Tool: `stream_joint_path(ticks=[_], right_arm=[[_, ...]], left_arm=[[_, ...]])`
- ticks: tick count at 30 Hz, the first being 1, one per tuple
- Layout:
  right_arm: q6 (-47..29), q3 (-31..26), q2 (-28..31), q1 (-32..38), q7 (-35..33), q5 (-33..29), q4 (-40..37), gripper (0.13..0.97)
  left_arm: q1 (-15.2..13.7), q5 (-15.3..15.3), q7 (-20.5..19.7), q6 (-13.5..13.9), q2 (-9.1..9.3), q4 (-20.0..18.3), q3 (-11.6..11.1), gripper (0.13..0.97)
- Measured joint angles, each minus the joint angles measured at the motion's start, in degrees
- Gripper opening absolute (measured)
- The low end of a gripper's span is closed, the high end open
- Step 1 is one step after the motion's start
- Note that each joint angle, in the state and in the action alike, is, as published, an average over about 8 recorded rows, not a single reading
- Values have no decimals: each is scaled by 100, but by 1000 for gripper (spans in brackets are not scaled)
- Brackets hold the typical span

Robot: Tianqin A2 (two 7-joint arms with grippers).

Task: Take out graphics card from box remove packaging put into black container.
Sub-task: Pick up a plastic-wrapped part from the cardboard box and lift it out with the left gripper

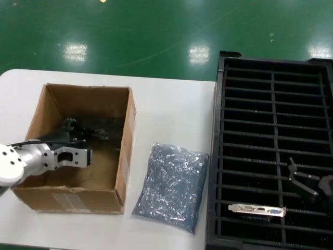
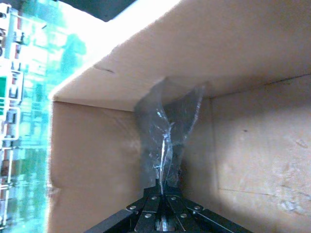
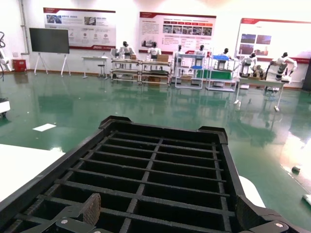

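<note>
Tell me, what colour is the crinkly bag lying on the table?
Bluish grey and shiny; the bag shows best in the head view.

Box (image 1: 125,151): plain brown corrugated cardboard, paler tape strip on near face.
Bag (image 2: 165,141) inside box: shiny grey-silver, translucent, crinkled w/ white glints.
Blue bag (image 1: 174,185) right of box: blue-grey, crinkly sparkle texture.
Tray (image 1: 221,156) at right: black, grid of ribs in two columns.
Card (image 1: 257,210) in near slot: silver bracket w/ one blue & one white port.
Table (image 1: 171,104): white.
Floor (image 1: 156,31): glossy green w/ white light reflections.
Left gripper (image 1: 78,136): black fingers, silver-grey wrist.
</note>
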Motion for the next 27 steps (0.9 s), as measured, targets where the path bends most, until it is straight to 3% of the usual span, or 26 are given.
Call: stream_joint_path(ticks=[8, 14, 19, 27], right_arm=[[0, 0, 0, 0, 0, 0, 0, 966], [0, 0, 0, 0, 0, 0, 0, 966], [0, 0, 0, 0, 0, 0, 0, 966], [0, 0, 0, 0, 0, 0, 0, 966]], left_arm=[[280, 278, -610, -75, -285, -873, -18, 140], [488, 343, -959, -256, -459, -1497, -198, 139], [888, 512, -1390, -454, -668, -2413, -512, 139], [1903, 872, -1947, -739, -1047, -4192, -1204, 139]])
